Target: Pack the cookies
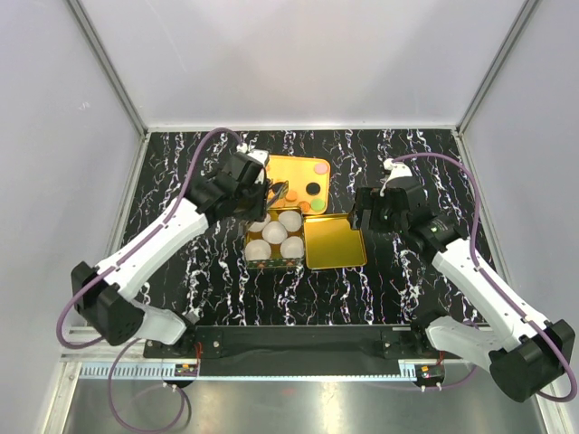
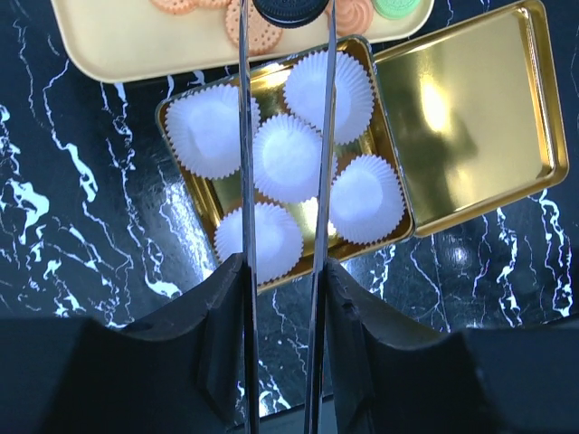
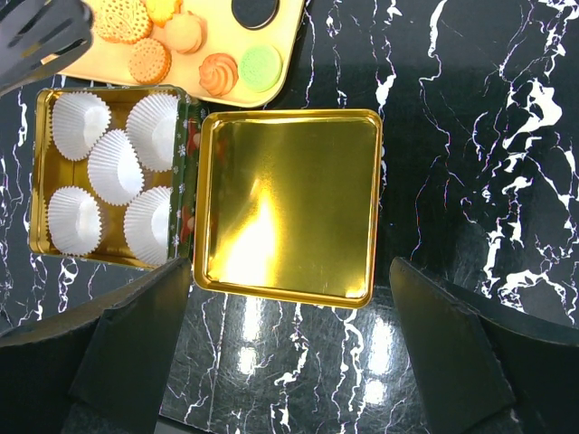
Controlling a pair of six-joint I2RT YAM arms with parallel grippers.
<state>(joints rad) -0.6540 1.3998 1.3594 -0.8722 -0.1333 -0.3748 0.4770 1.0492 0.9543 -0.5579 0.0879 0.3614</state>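
Several small, flat, round cookies (image 3: 149, 61) lie loose on a pale yellow rectangular tray (image 2: 136, 41) at the far middle of the table, none of them packed. Most are orange and ridged or dimpled on top, one is an orange-pink swirl cookie (image 3: 220, 74), and beside it sits a smooth green cookie (image 3: 261, 68). A black cookie (image 1: 313, 189) lies farther back and a pink cookie (image 1: 321, 168) near the tray's far corner. Just in front of the tray stands an open gold rectangular tin (image 2: 222, 194) holding five white pleated paper cups (image 3: 115, 167), all empty. Its shiny gold lid (image 3: 289, 199) lies inside-up on the tin's right, touching it. The left gripper (image 1: 280, 190) reaches over the tray's near edge. In the left wrist view, its two long thin metal fingers (image 2: 245, 181) run parallel and only a cookie's width apart, with another black cookie framed between them at the top edge. They pinch it. The right gripper (image 3: 289, 264) hovers to the right of the lid, its two dark jaws spread wide with nothing between them. Everything rests on a black marble-patterned tabletop with white veins (image 1: 407, 271).
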